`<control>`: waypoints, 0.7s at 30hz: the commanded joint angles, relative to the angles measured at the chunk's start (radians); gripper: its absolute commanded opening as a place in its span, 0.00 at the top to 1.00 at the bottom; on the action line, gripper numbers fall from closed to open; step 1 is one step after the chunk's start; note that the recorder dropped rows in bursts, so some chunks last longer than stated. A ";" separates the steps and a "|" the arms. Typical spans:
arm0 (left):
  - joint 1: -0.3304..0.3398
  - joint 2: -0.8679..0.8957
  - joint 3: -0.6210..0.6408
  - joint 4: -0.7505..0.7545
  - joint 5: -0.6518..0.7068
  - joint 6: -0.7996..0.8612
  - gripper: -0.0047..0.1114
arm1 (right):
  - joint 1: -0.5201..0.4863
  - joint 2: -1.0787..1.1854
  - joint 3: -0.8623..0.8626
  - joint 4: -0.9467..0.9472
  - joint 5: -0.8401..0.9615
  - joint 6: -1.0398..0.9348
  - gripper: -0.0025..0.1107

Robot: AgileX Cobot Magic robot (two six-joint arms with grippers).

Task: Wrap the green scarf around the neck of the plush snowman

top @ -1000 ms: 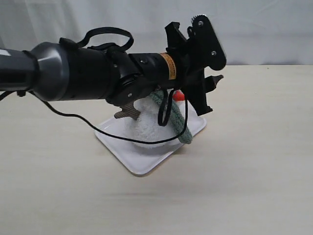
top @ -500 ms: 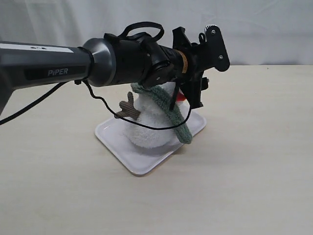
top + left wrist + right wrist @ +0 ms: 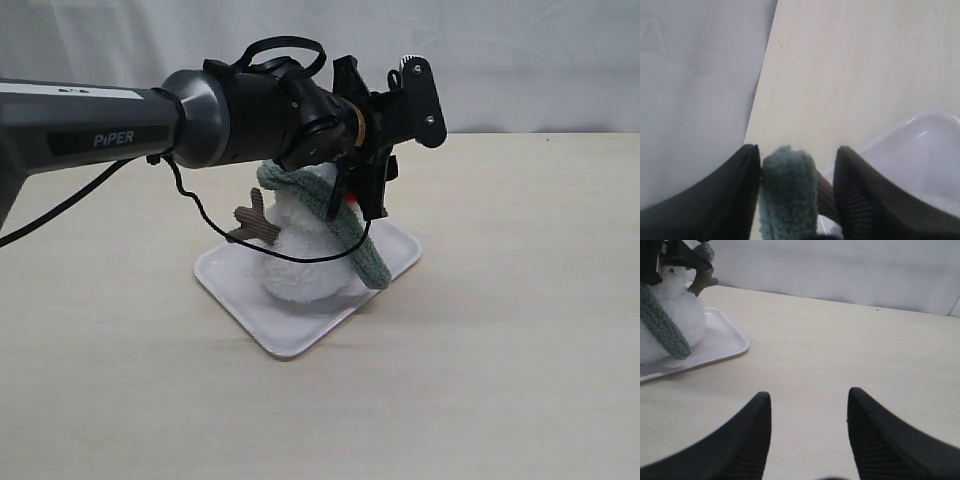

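The plush snowman (image 3: 300, 262) stands on a white tray (image 3: 290, 338). The green scarf (image 3: 352, 242) lies round the back of its neck, one end hanging down its front to the tray. My left gripper (image 3: 372, 192) hovers at the snowman's head, fingers pointing down. In the left wrist view the scarf (image 3: 787, 195) end sits between the fingers of the left gripper (image 3: 797, 150), against one finger and clear of the other. The right gripper (image 3: 807, 397) stands open over bare table, well away from the snowman (image 3: 670, 315) and scarf (image 3: 662, 325).
A brown twig arm (image 3: 257, 225) sticks out at the snowman's side. The left arm's black cable (image 3: 300, 255) loops across the snowman's body. The tray (image 3: 725, 347) lies slanted on the pale wooden table, with a white curtain behind.
The left arm has drawn back to the left and dropped closer to the snowman's head, not yet holding the scarf. Its jaws have narrowed slightly. The right gripper is unchanged.
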 commanded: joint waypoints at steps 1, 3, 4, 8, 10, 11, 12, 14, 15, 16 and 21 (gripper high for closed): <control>0.000 0.012 -0.007 0.001 0.020 -0.006 0.83 | -0.002 -0.005 0.002 0.001 -0.004 0.000 0.57; 0.000 0.012 -0.007 0.001 0.050 -0.004 0.96 | -0.002 -0.005 0.002 0.001 -0.004 0.000 0.57; -0.005 0.012 -0.007 0.004 0.062 -0.002 0.96 | -0.002 -0.005 0.002 0.001 -0.004 0.000 0.57; -0.029 0.012 -0.007 0.030 0.080 -0.002 0.96 | -0.002 -0.005 0.002 0.001 -0.004 0.000 0.57; -0.059 0.012 -0.007 0.062 0.080 0.002 0.96 | -0.002 -0.005 0.002 0.001 -0.004 0.000 0.57; -0.076 0.012 -0.007 0.094 0.081 0.001 0.96 | -0.002 -0.005 0.002 0.001 -0.004 0.000 0.57; -0.096 0.012 -0.007 0.129 0.088 0.001 0.96 | -0.002 -0.005 0.002 0.001 -0.004 0.000 0.57; -0.124 0.012 -0.007 0.177 0.109 0.001 0.96 | -0.002 -0.005 0.002 0.001 -0.004 0.000 0.57; -0.135 0.012 -0.007 0.194 0.122 0.001 0.96 | -0.002 -0.005 0.002 0.001 -0.004 0.000 0.57; -0.154 0.012 -0.007 0.216 0.147 0.001 0.96 | -0.002 -0.005 0.002 0.001 -0.004 0.000 0.57; -0.190 0.014 -0.007 0.196 0.283 0.040 0.96 | -0.002 -0.005 0.002 0.001 -0.004 0.000 0.57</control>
